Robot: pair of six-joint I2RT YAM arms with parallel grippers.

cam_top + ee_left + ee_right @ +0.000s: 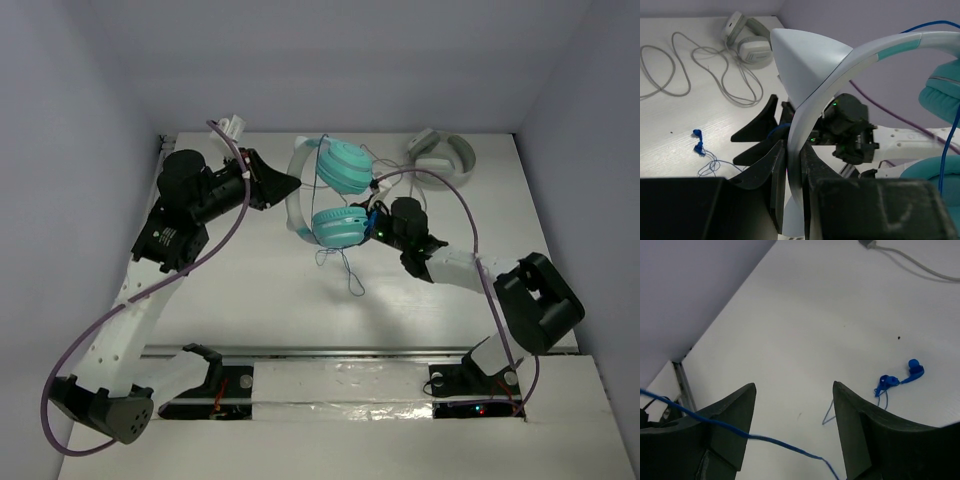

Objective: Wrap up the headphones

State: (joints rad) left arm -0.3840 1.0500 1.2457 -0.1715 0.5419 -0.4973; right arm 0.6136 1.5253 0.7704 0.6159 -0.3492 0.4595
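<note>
The headphones hang above the table, with two teal ear cups [343,165] and a white headband [295,195]. My left gripper [288,186] is shut on the headband and holds them up. In the left wrist view the jaws [794,160] clamp the band [812,110], with both teal cups [942,95] at the right. The thin blue cable [348,265] dangles from the lower cup [338,227] to the table. My right gripper [376,226] is open beside the lower cup. In its wrist view [794,385] the blue cable [770,440] runs across between the fingers, ungripped. The blue earbuds lie on the table.
Grey-white headphones [440,155] lie at the back right, their grey cable [715,75] looped over the table. White walls enclose the table on three sides. A metal rail [350,352] crosses the near edge by the arm bases.
</note>
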